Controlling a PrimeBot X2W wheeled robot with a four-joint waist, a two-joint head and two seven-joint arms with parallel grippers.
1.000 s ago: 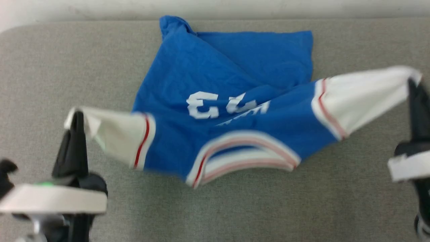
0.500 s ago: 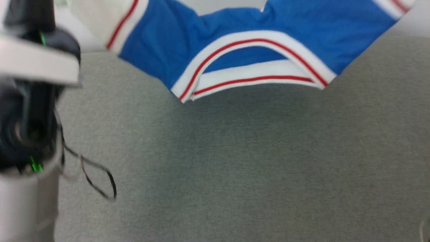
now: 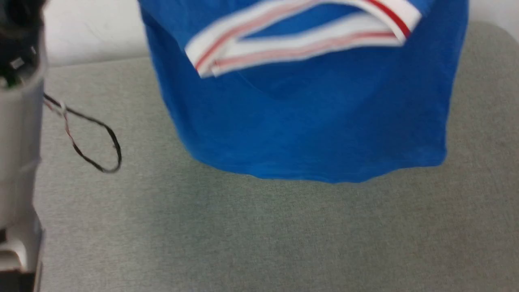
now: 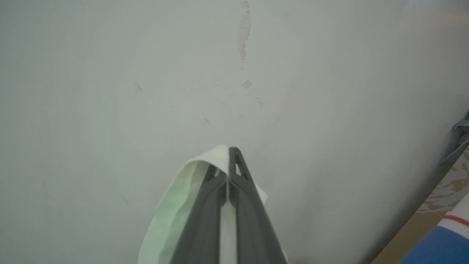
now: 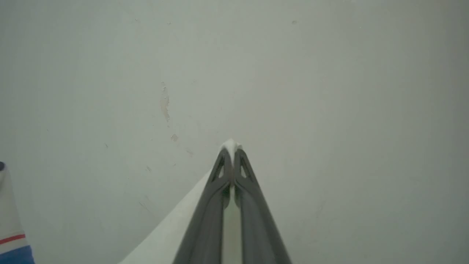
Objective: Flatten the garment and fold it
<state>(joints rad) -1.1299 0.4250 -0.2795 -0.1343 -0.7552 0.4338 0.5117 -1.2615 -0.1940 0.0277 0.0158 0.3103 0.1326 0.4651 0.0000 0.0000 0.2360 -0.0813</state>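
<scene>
Two long-fingered dark grippers each pinch a white sleeve of the garment (image 3: 308,129), a royal-blue soft jersey T-shirt with red-and-white striped trim. In the left wrist view, the left gripper (image 4: 229,152) has its jaws pressed together on a fold of white sleeve cloth (image 4: 172,209) that wraps round the left side of the fingers and peeks out at their tips. In the right wrist view, the right gripper (image 5: 232,148) is likewise clamped tight, with a sliver of white cloth showing at the tips and more white sleeve (image 5: 172,234) trailing down to the left.

In the head view, the garment hangs in the air over the centre and right of the flat grey fabric-covered table (image 3: 259,235). Its striped collar (image 3: 300,44) is at the top and its blue body drops to a curved lower hem. Whether that hem touches the table cannot be told, as the cloth is blurred.

A pale grey forearm (image 3: 18,142) stands at the left edge, and a thin black cable (image 3: 117,148) loops out from it over the table. Beyond the far edge of the table is a plain whitish wall (image 3: 89,28), scuffed and flaking in the left wrist view (image 4: 243,40).
</scene>
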